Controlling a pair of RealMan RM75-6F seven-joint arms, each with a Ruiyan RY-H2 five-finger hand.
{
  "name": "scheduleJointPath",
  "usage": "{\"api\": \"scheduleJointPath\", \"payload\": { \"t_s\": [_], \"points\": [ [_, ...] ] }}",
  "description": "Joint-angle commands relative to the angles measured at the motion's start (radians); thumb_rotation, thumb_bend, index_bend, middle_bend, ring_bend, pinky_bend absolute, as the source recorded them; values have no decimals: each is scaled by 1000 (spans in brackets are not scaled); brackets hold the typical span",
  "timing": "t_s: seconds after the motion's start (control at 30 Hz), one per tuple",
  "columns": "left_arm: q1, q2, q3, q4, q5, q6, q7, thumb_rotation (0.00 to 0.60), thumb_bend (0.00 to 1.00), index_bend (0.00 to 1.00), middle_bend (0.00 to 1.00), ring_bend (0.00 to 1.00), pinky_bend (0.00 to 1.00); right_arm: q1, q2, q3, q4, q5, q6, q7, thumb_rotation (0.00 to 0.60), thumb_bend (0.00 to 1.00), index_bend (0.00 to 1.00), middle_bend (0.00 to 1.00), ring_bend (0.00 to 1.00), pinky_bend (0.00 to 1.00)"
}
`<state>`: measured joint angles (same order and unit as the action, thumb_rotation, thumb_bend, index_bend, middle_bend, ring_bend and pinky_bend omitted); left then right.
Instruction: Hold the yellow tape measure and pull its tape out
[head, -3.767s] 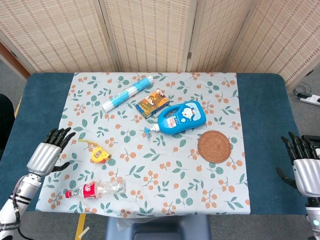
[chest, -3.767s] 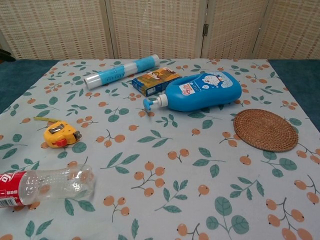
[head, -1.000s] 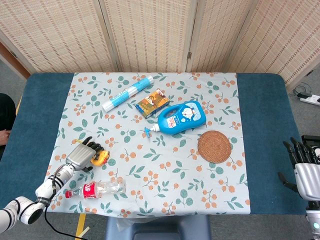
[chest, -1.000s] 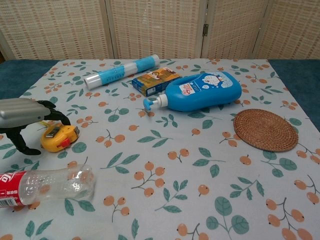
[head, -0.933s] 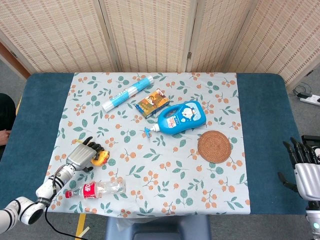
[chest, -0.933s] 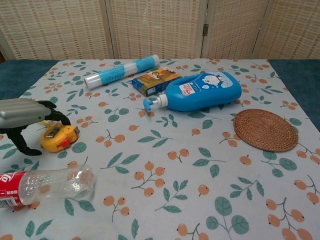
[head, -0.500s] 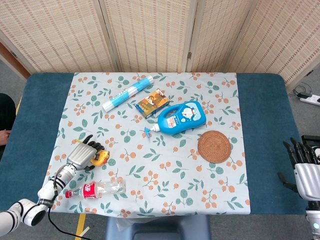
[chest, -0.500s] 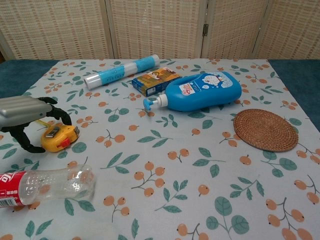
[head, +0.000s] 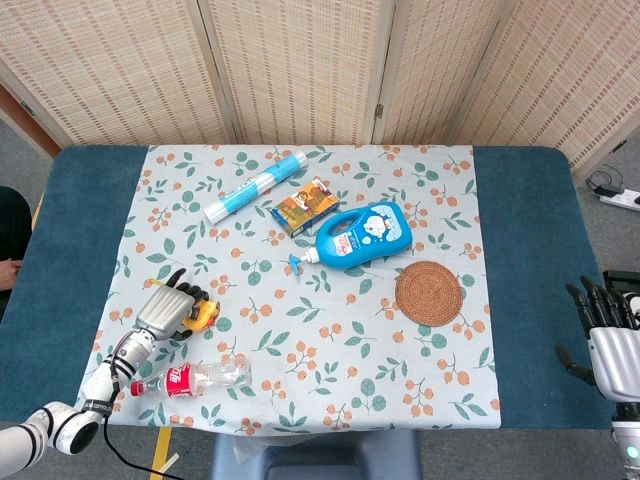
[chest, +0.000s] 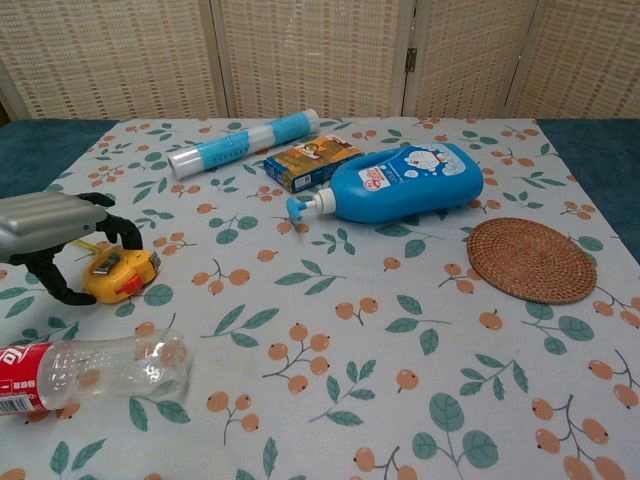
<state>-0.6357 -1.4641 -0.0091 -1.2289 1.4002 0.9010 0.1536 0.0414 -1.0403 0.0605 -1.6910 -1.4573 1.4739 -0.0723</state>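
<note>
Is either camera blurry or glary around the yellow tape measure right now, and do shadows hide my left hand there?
Head view: sharp, evenly lit; the yellow tape measure is small and half covered by the left hand. Chest view: also sharp, the tape measure clear, the hand cut by the left edge, only soft shadows beneath it. No glare, apart from faint highlights on the clear plastic bottle.

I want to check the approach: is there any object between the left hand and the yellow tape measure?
Nothing visible does. The left hand is right beside the yellow tape measure, fingers curved around its left side; the plastic bottle lies nearer the camera.
</note>
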Motion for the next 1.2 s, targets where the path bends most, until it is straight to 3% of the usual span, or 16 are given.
{"api": "scheduleJointPath", "payload": {
  "t_s": [0.03,0.2,0.37,0.57,0.87,1.0,1.2],
  "points": [
    [4,-11,-4,9,-3,8,-7,600,260,371,372,327,81,-1,-1,-1,1,1,0,1,600,346,0,2,22,0],
    [10,-29,-8,26,-10,9,-40,600,279,466,458,396,109,-1,-2,2,2,-4,6,7,600,346,0,15,24,0],
    [18,-44,-28,27,5,51,-120,600,394,557,546,469,143,16,4,9,-10,-40,8,40,600,346,12,62,55,0],
    [12,-17,-72,-54,9,98,-168,600,408,563,554,475,154,81,34,34,-73,-95,-39,138,600,346,153,116,102,0],
    [-16,-4,-147,-230,8,161,-138,600,415,570,558,476,176,268,40,98,-220,-93,-251,247,600,346,325,133,108,0],
    [-37,-12,-171,-302,9,173,-88,600,418,571,559,476,179,362,5,143,-268,-22,-359,252,600,345,414,122,87,0],
    [-69,-40,-195,-359,12,187,-13,600,420,575,560,476,179,485,-53,194,-283,119,-494,184,600,346,440,109,69,0]
  ]
}}
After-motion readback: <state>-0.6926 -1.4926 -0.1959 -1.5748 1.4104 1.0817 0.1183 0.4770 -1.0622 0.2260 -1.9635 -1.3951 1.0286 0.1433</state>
